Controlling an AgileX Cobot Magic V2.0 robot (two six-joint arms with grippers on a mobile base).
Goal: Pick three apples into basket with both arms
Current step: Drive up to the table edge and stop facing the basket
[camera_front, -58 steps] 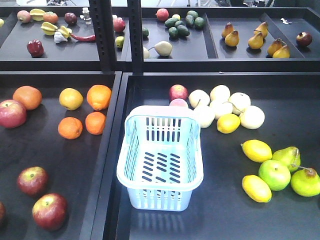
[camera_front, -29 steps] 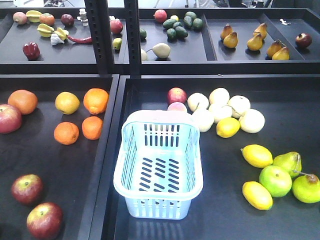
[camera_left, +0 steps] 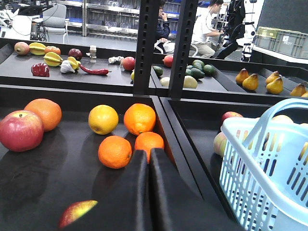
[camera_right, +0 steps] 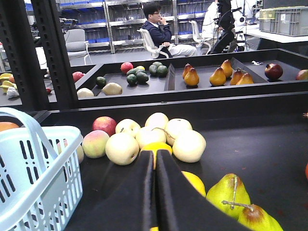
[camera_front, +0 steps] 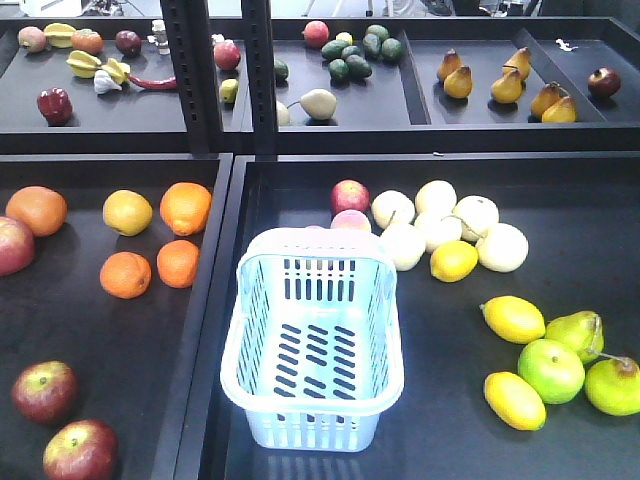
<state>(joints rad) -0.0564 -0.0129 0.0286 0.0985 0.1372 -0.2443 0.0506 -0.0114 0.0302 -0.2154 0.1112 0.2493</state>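
In the front view, everything had slid left and down the frame since earlier, the basket (camera_front: 312, 428) included (the camera itself shifted, I judge). Two apples (camera_front: 43, 391) lay near left, outside it. In the left wrist view, the left tool (camera_left: 148, 166) was pinched together and empty; it should spread wide above the nearer apple (camera_left: 77, 213). In the right wrist view, the right tool (camera_right: 155, 156) was likewise closed and empty.

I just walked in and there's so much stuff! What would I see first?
The pale blue-white slotted plastic basket in the middle grabs your eye first. Bright round oranges sit in the tray to its left, with two dark red apples nearer the front; glossy yellow lemons lie to its right.
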